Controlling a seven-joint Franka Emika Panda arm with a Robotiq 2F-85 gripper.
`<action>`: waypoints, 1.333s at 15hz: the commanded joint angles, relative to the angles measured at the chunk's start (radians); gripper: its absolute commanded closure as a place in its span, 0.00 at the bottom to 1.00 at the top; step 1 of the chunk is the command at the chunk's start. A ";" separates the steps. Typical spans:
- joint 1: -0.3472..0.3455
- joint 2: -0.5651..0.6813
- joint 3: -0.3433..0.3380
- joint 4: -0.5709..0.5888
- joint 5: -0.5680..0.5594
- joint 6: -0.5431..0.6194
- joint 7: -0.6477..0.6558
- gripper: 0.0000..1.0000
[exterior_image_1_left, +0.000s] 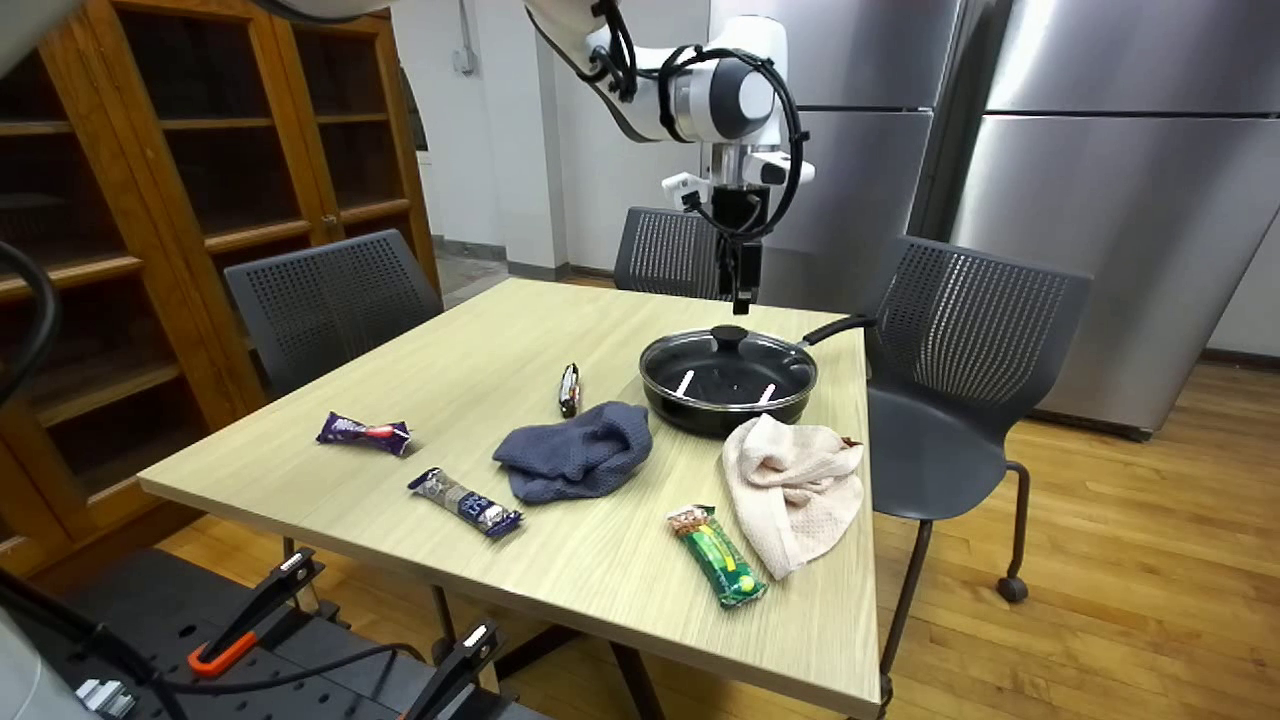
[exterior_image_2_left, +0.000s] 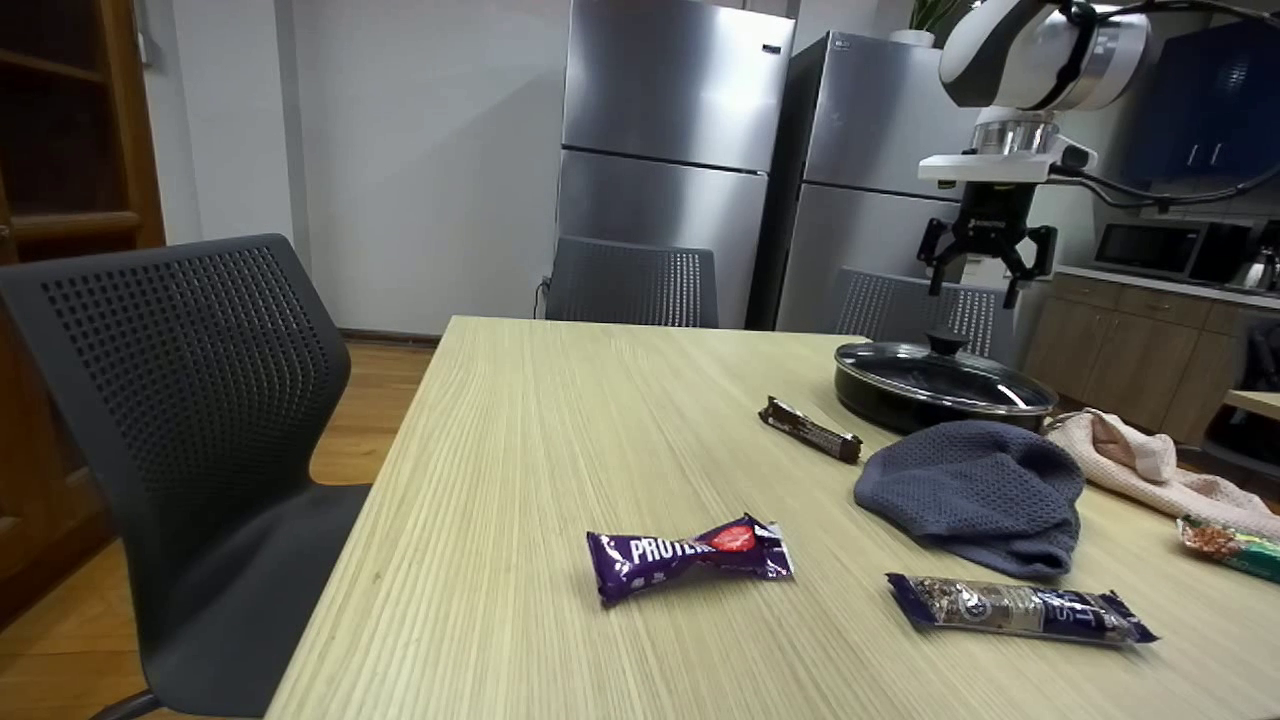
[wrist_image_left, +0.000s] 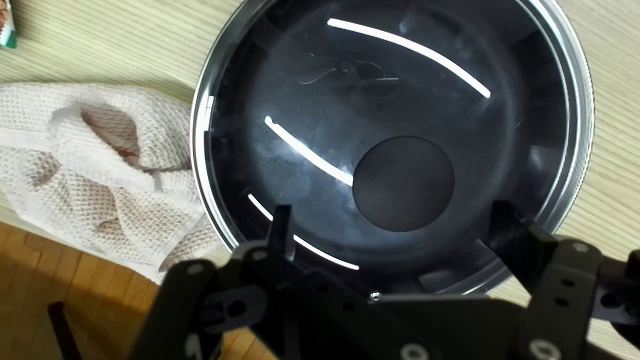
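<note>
My gripper hangs pointing down above a black pan, its jaws wide apart with nothing between them. The glass lid covers the pan, and its round black knob is the nearest thing beneath the fingers. In the wrist view the knob appears between and slightly ahead of the fingertips. Both exterior views show a gap between the fingertips and the knob. The pan's handle points toward the table's far right corner in an exterior view.
A pale pink cloth lies against the pan, a dark blue cloth nearby. Wrapped bars are spread about: purple, dark brown, navy-ended and green. Grey chairs stand around the table.
</note>
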 joint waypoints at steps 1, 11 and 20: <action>-0.011 0.001 0.014 0.009 -0.012 -0.005 0.005 0.00; -0.008 0.027 0.008 0.024 -0.015 0.048 0.016 0.00; -0.010 0.108 0.021 0.086 -0.009 0.020 0.020 0.00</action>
